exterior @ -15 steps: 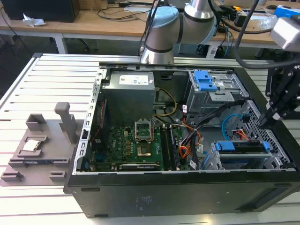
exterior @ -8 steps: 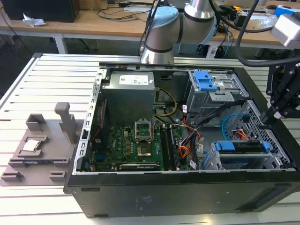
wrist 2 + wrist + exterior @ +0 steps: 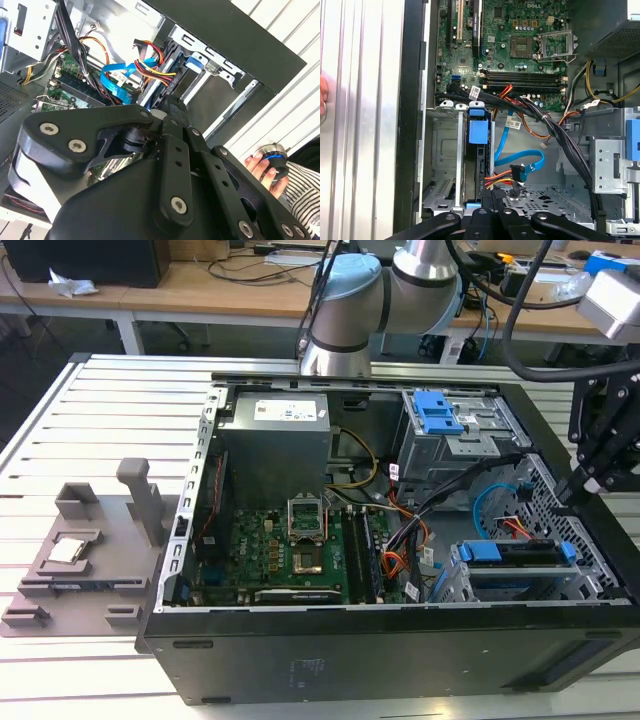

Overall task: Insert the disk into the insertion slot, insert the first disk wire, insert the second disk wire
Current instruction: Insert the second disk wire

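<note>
An open computer case (image 3: 400, 640) lies on the slatted tabletop (image 3: 110, 410), with a grey fixture (image 3: 90, 550) beside it toward the exterior view's left. Inside the case are the motherboard (image 3: 300, 550), a power supply (image 3: 275, 440) and a second metal bay with a blue latch (image 3: 437, 412) at the far side. A bundle of black cables (image 3: 555, 130) crosses the case ahead of the gripper, and orange and yellow wires (image 3: 520, 107) run alongside it. A person's hand (image 3: 265, 167) rests on a round knob outside the case wall, past the gripper in the second wrist view. The slot (image 3: 460, 585), a grey perforated cage at the case's near corner, holds the disk (image 3: 520, 555); its blue carrier (image 3: 478, 132) sits seated in the cage in the first wrist view. A blue flat cable (image 3: 520, 160) and a red-yellow-black power lead (image 3: 500, 177) both hang loose beside the disk cage, in front of the gripper. The gripper (image 3: 492, 197) hangs above the case's end wall, its black fingers (image 3: 482, 217) drawn narrow and close together, clear of the disk and the connectors (image 3: 517, 175); they neither pinch nor touch a plug.
</note>
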You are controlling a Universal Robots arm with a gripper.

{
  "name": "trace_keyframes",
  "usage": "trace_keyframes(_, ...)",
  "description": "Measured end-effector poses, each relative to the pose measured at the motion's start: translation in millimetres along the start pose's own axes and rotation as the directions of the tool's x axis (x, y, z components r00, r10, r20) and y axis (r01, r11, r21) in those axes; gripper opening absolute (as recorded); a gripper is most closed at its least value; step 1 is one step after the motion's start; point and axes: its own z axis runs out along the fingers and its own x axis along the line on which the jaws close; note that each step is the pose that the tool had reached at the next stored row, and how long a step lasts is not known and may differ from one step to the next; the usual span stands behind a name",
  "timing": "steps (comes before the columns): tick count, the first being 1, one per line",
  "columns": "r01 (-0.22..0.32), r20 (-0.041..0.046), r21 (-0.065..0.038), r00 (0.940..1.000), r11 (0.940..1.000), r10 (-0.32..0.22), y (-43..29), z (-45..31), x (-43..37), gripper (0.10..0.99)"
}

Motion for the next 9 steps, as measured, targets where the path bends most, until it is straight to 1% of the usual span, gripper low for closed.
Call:
trace_keyframes(2,0.0,-0.0001,0.0,1.0,1.0,0.0,0.0,-0.1,0.0,0.114)
trace_keyframes(4,0.0,0.0,0.0,1.0,1.0,0.0,0.0,-0.1,0.0,0.235)
trace_keyframes(5,0.0,-0.0001,0.0,1.0,1.0,0.0,0.0,-0.2,0.0,0.235)
trace_keyframes(6,0.0,0.0,0.0,1.0,1.0,0.0,0.0,-0.1,0.0,0.302)
trace_keyframes(9,0.013,-0.001,0.0,0.9999,0.9999,-0.013,2.0,1.2,-2.0,0.302)
